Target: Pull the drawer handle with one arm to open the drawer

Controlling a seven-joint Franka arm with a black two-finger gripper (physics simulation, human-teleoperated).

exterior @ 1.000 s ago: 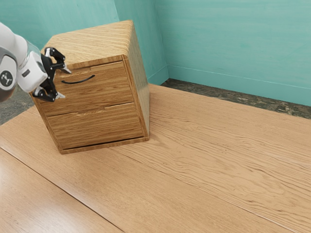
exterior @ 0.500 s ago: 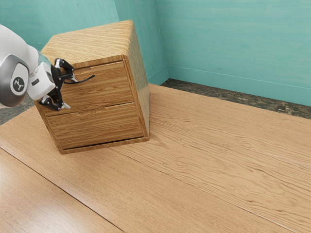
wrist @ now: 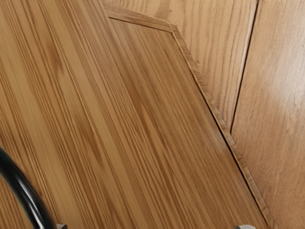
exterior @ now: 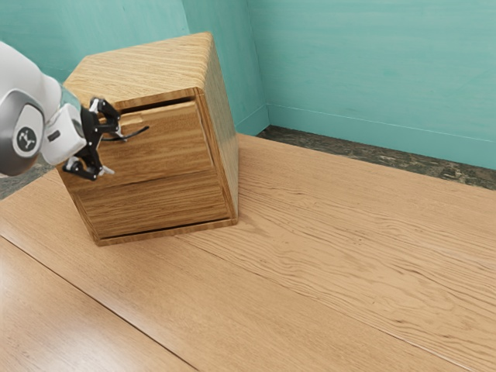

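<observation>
At 9 o'clock in the exterior view, the black gripper [exterior: 107, 146] holds its fingers spread wide. The left end of the drawer handle [exterior: 130, 132] lies between them, unclamped. The handle is a thin black bow across the top drawer [exterior: 167, 143], at 10 o'clock. That drawer's front sits slightly out of the oak-grained cabinet [exterior: 155, 66], with a dark slit above it. In the wrist view the handle arcs just before the streaked wood. The lower drawer [exterior: 155, 198] sits beneath. The cabinet stands on a wooden table [exterior: 325, 263].
</observation>
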